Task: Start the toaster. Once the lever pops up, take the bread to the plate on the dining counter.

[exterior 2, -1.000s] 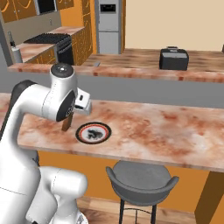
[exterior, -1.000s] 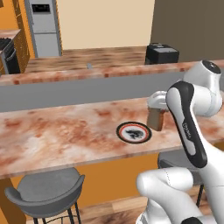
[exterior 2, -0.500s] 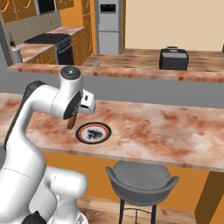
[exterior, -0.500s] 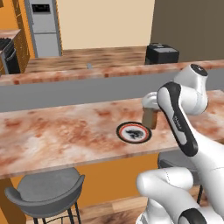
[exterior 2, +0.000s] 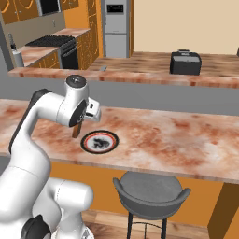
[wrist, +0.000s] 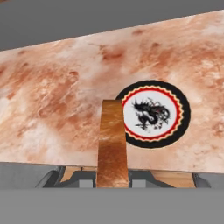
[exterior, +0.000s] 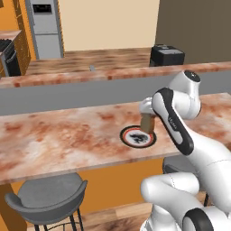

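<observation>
The two-finger claw (wrist: 113, 181) is clamped on the thin brown toast slice (wrist: 112, 142), held edge-on above the marbled reddish-brown dining counter (exterior: 58, 135), beside the dark-rimmed, orange-edged round plate (wrist: 183, 113). Delivery step; next, centre and lower. Since earlier, the arm has carried the slice closer to the plate.

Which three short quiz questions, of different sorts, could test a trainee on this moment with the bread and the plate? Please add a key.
1. True or false: the bread already lies flat on the plate.
2. The gripper is: A) open, B) shut on the bread, C) shut on nothing.
3. Fill in: the plate rests on the ____ counter.

Key: 1 false, the slice is held edge-up above the counter. 2 B. 3 dining.
</observation>
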Robot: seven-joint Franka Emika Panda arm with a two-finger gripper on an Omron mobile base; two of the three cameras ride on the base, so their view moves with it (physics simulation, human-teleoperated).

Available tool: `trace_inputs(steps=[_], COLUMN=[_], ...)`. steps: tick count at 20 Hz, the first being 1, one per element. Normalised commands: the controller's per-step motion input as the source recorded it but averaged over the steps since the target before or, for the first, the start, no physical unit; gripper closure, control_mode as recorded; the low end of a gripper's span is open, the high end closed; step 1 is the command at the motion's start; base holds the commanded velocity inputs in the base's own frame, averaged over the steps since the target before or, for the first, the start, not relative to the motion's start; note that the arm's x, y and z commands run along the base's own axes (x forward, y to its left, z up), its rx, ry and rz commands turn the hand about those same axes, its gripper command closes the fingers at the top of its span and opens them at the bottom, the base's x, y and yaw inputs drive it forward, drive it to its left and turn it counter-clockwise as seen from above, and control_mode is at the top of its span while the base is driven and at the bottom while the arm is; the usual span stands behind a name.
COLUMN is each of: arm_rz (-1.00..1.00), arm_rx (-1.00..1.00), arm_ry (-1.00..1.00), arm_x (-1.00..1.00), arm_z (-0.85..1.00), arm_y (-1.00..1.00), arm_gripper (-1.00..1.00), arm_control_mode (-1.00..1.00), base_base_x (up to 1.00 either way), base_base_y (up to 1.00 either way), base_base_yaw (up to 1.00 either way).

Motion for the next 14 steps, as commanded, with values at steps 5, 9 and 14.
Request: trace_inputs(steps=[5, 9, 14], arm_rz=[0.00, 0.01, 0.00], arm_rx=[0.00, 0.00, 0.00], arm_ry=[0.00, 0.00, 0.00], arm_x=[0.22, 0.21, 0.25], arm_z=[-0.28, -0.32, -0.27], arm_y=[0.02, 0.00, 0.00], arm_gripper=[1.00, 1.00, 1.00], arm_control_mode=[-1.00, -1.00, -1.00], base_base_x=[0.00, 0.00, 0.00], base_base_y=[0.00, 0.00, 0.00], base_base_yaw=[0.00, 0.00, 0.00])
